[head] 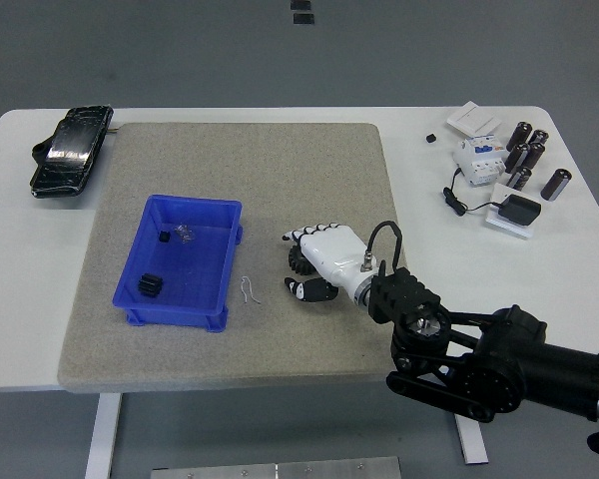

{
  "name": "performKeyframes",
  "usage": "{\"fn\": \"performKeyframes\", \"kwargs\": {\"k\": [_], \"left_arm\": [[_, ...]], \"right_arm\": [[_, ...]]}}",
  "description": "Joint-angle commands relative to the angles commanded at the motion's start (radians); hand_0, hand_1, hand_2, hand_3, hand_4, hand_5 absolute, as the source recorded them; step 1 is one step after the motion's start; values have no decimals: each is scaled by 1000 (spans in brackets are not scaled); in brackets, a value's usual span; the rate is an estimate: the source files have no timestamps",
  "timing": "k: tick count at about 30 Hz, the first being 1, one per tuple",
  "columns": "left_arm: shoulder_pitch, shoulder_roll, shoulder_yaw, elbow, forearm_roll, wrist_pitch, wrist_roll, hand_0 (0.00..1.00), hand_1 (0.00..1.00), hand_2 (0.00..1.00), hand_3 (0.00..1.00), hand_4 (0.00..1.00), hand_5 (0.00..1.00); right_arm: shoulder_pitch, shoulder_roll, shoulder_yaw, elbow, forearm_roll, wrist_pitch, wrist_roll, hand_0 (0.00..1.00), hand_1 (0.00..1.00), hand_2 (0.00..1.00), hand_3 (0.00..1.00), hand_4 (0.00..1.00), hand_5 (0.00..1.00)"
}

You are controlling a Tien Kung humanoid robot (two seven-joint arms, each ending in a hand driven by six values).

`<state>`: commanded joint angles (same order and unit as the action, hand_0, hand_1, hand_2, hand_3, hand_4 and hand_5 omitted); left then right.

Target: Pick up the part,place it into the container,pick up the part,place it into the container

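Observation:
On the grey mat (280, 170) stands a blue container (194, 204). It holds a black part (150, 283) at its near left, a smaller black part (165, 237) and a tiny clear piece (187, 232) at the back. Right of it, my right hand (296, 264), white with a black arm behind, is low on the mat. Its fingers and thumb curl around a black toothed gear (299, 261), which shows between them. A thin wire clip (248, 289) lies on the mat between the container and the hand. The left arm is out of view.
A black pouch (70, 150) lies at the table's far left. At the far right sit several dark cylinders (529, 155), a white breaker (477, 156), a black adapter with cord (519, 211), a white box (474, 118) and a small black bit (431, 138).

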<state>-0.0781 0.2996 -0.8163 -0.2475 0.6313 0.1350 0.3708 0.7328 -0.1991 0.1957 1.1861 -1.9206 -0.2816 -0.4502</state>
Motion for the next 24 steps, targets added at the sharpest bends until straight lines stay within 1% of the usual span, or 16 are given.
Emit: {"fn": "performKeyframes", "kwargs": {"k": [2, 3, 8, 9, 14, 15, 20, 21, 24], "left_arm": [[0, 0, -1, 0, 2, 0, 0, 681, 636, 600, 582, 616, 275], [0, 0, -2, 0, 2, 0, 1, 681, 637, 601, 583, 614, 273], [0, -1, -2, 0, 2, 1, 1, 681, 637, 601, 583, 614, 273], [0, -1, -2, 0, 2, 1, 0, 681, 637, 601, 583, 612, 274], [-1, 0, -2, -1, 1, 1, 1, 681, 637, 601, 583, 612, 274], [-1, 0, -2, -1, 1, 1, 0, 681, 637, 601, 583, 609, 278], [-2, 0, -1, 0, 0, 2, -1, 681, 637, 601, 583, 609, 278], [-2, -1, -1, 0, -1, 2, -1, 681, 638, 602, 583, 608, 280], [-2, -1, 2, 0, -4, 2, -3, 681, 638, 602, 583, 608, 280]], "right_arm": [[2, -3, -1, -8, 2, -1, 4, 751, 831, 866, 845, 668, 407], [3, -4, -2, -13, 4, -2, 6, 702, 794, 845, 821, 668, 414], [6, -8, -9, -35, 13, -6, 16, 702, 794, 845, 821, 668, 414], [6, -8, -10, -38, 15, -6, 17, 641, 731, 771, 759, 667, 429], [6, -8, -20, -46, 22, -4, 22, 641, 731, 771, 759, 667, 429], [6, -7, -22, -47, 23, -4, 23, 564, 662, 682, 723, 637, 413], [6, -7, -24, -48, 29, -10, 29, 564, 662, 682, 723, 637, 413], [6, -6, -24, -49, 31, -12, 30, 462, 565, 578, 695, 539, 348], [7, -5, -26, -50, 34, -21, 33, 462, 565, 578, 695, 539, 348]]}}
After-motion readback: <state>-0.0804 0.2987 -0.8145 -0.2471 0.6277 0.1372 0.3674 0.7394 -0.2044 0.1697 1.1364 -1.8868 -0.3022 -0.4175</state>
